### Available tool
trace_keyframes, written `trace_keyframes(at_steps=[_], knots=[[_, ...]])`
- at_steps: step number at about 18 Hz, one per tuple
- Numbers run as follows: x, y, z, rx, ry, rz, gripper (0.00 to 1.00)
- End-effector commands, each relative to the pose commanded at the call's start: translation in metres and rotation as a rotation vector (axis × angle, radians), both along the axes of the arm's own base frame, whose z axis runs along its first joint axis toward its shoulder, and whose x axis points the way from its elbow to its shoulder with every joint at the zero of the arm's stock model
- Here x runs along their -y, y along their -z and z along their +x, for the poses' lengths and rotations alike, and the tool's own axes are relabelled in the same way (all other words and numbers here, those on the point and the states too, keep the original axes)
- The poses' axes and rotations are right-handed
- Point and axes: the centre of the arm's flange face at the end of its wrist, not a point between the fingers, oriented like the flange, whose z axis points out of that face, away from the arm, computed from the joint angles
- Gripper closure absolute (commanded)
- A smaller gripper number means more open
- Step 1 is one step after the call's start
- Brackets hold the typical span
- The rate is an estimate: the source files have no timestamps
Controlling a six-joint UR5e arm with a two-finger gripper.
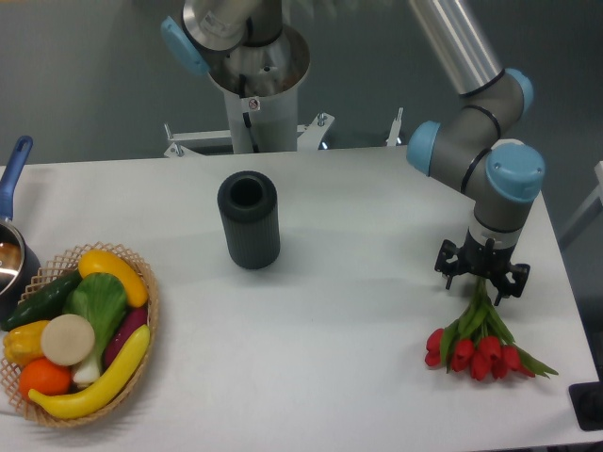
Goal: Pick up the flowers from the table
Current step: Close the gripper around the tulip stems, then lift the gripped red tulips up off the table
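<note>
Camera view: gripper sits low over flowers' stems, blooms just below it on surface; gripper open.

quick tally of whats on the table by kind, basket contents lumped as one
flowers: 1 bunch, under the hand
black cup: 1
basket of vegetables: 1
pot at the left edge: 1
total: 4 on the table

We find no text, brand or number we can read; a small sticker on the robot's base is too blurred.
</note>
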Motion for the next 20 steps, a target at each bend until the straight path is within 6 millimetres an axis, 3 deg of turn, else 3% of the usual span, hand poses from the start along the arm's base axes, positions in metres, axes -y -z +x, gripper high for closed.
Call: trace_keyframes(at_steps=[3, 5, 8, 20], knots=[[0.0, -0.002, -0.002, -0.004, -0.001, 0.003, 0.92], [0.0, -0.005, -0.003, -0.009, -0.001, 0.008, 1.0], [0.001, -0.016, -0.004, -0.021, -0.011, 0.015, 1.0], [0.015, -0.117, -0.008, -0.157, -0.036, 0.034, 1.0]])
